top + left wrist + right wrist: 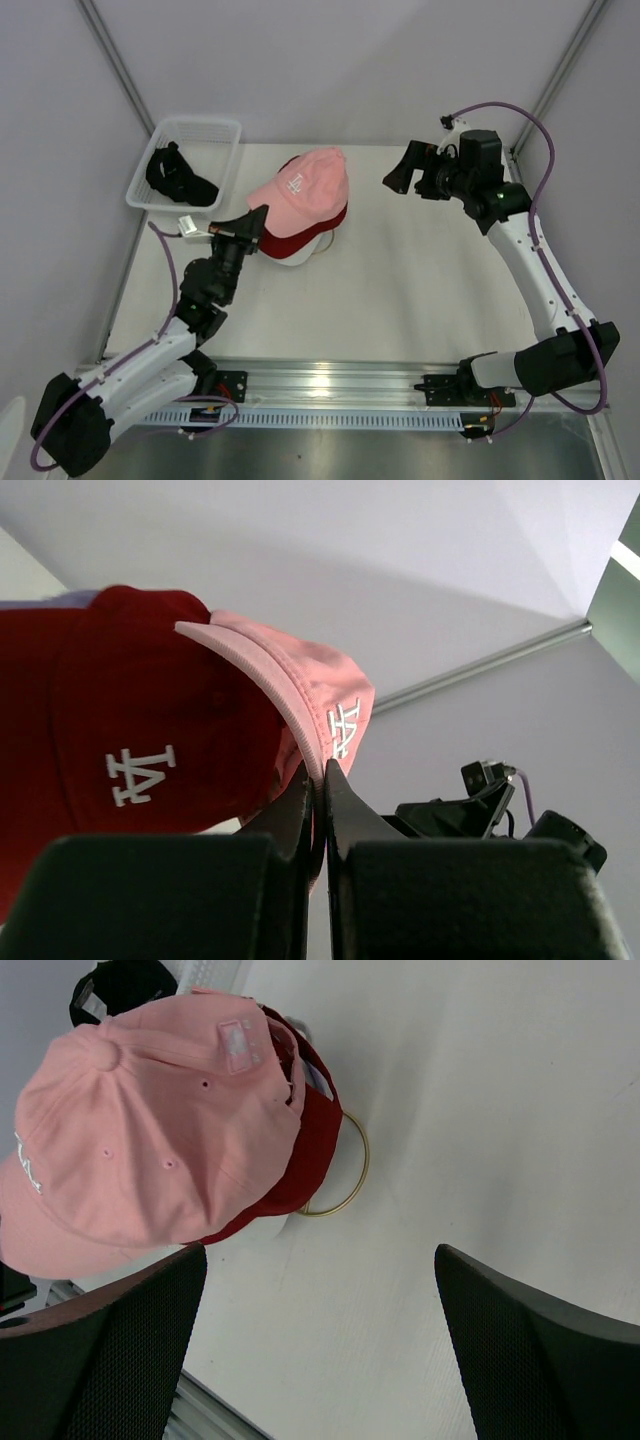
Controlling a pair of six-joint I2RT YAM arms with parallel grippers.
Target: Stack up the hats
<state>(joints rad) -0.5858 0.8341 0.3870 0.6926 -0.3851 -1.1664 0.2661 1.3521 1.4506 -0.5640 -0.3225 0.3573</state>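
While its jaws pinch the brim, left gripper (318, 776) holds pink hat (305, 185) directly ahead | pink hat tops red hat (150, 730) | right gripper (402, 170) spread wide, hats to its left, apart.

So the pink LA cap (305, 190) sits stacked on the red LA cap (312, 237) — the black cap (178, 178) lies crumpled in the white mesh basket (200, 122).

White logos mark the pink cap (150, 1130) and red cap (150, 700), with a black cap (178, 178) and a white mesh basket (226, 150).
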